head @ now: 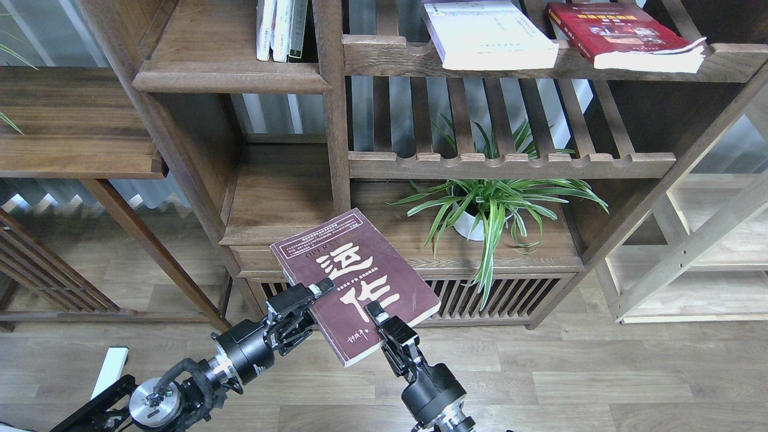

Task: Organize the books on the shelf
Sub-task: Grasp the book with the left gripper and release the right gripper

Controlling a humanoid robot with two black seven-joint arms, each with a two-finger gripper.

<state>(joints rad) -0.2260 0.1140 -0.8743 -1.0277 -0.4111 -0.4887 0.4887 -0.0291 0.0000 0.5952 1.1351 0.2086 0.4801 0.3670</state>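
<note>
The maroon book [354, 283] is held in the air in front of the bookcase [333, 120], below and in front of the solid shelf [231, 75] with the rounded moulded edge, well apart from it. Both hands are on it: the left hand [309, 295] is clenched on its left long edge, one finger lying on the cover, and the right hand [377, 315] grips its near corner in the same way.

By my reading the task is about at its first third. The white-lilac book [489, 33] and the red book [621, 33] lie flat on the top slatted rack [390, 57], to the right of the solid shelf, and look untouched. A few slim books [282, 27] stand upright at the right end of the solid shelf, against the post. The maroon book has yet to be raised and set there, then the other two.

The maroon book is a soft paperback with a matt cover, large white characters and a pale page block. The white-lilac one is thick and blocky; the red one has curling lower pages at its near corner. The shelf is dark, grained wood, smooth on top. A potted plant [486, 204] with long striped leaves sits below the racks.
</note>
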